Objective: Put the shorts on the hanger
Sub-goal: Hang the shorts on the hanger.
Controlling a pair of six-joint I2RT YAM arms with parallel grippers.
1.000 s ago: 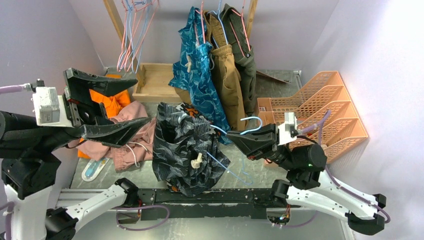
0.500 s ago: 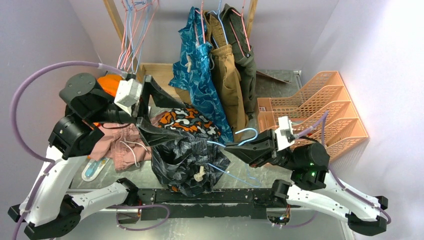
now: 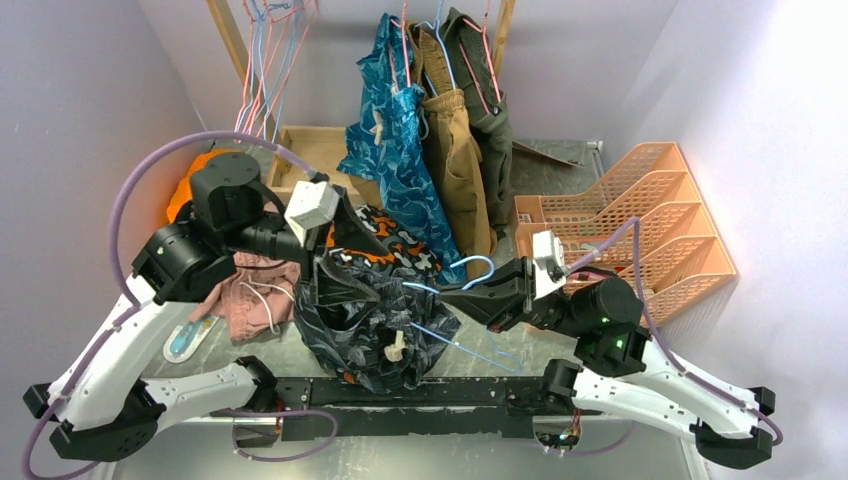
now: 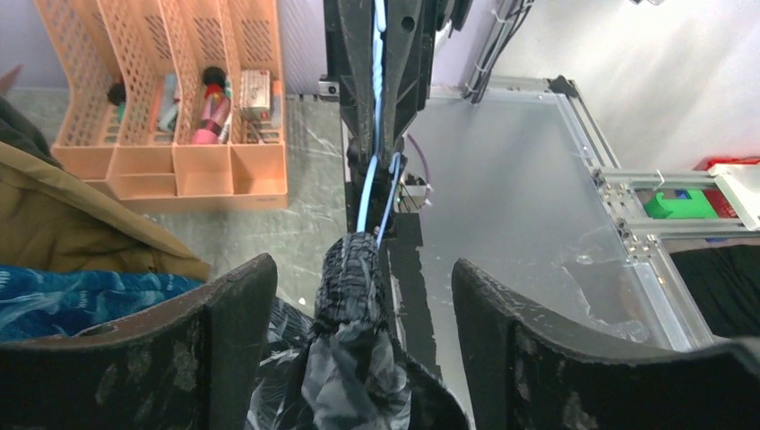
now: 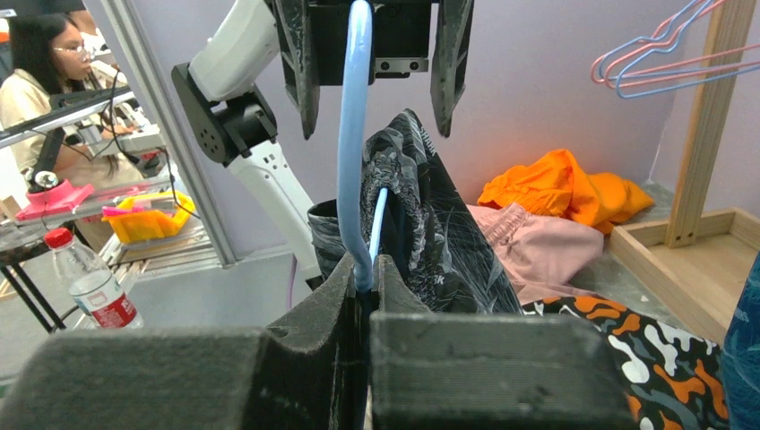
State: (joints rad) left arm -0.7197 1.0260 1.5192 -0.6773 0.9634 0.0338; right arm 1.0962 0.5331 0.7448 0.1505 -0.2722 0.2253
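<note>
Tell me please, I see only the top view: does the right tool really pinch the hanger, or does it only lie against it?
Observer: It pinches it. The right wrist view shows the right tool shut on the hanger; the blue wire rises out of its closed grip.
Operator: Does the left tool grip the shorts?
Observer: No. In the left wrist view the left tool is open; the bunched shorts pass through it with a gap on each side.
Operator: Are the shorts on the wire?
Observer: In that same view, two blue strands of the hanger enter the bunched fabric at its far end.
</note>
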